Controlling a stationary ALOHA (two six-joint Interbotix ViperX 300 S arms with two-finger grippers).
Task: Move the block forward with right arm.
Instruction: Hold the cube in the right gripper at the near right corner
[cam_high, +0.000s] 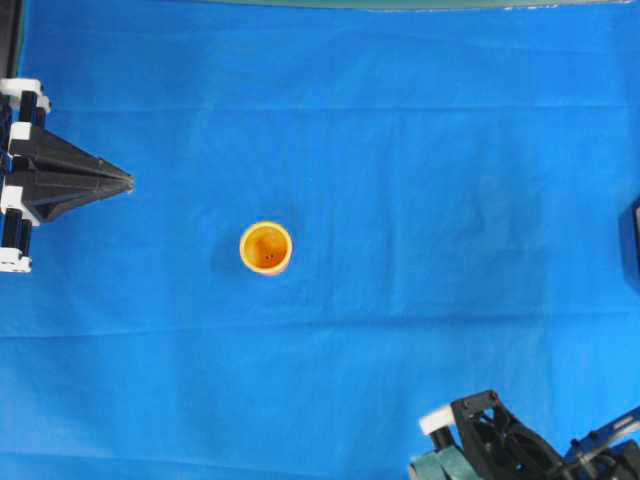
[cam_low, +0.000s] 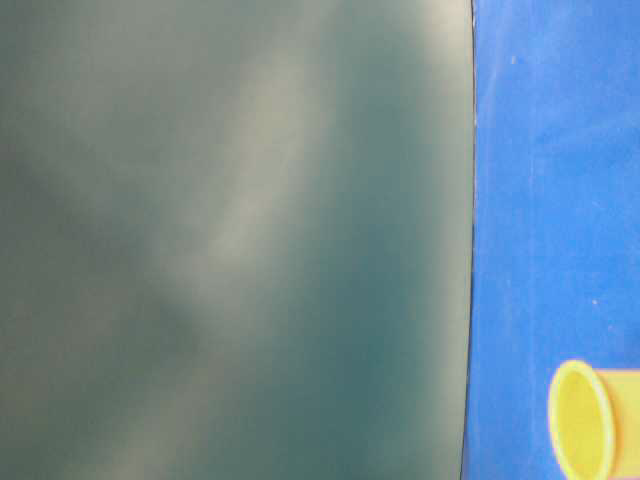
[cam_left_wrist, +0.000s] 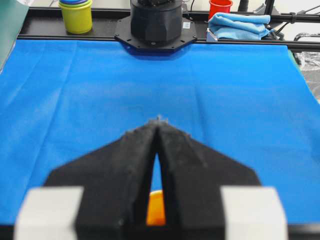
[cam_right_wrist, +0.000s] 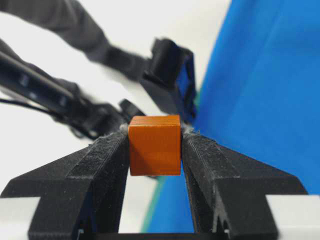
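Note:
The small orange block (cam_right_wrist: 154, 145) is clamped between the black fingertips of my right gripper (cam_right_wrist: 155, 136). It is held in the air over the edge of the blue cloth (cam_right_wrist: 260, 75). In the overhead view only part of the right arm (cam_high: 490, 440) shows, at the bottom right edge, and the block is hidden there. My left gripper (cam_high: 126, 183) is shut and empty at the far left, pointing toward the round yellow-orange cup (cam_high: 266, 247). In the left wrist view the left gripper (cam_left_wrist: 158, 121) shows the cup (cam_left_wrist: 156, 207) through the slit between its fingers.
The cup (cam_low: 585, 420) stands mid-cloth. A dark green panel (cam_low: 230, 240) fills most of the table-level view. Beyond the cloth's far edge are a black arm base (cam_left_wrist: 156, 22), stacked yellow-green cups (cam_left_wrist: 76, 15), a red cup (cam_left_wrist: 220, 7) and a blue towel (cam_left_wrist: 240, 25).

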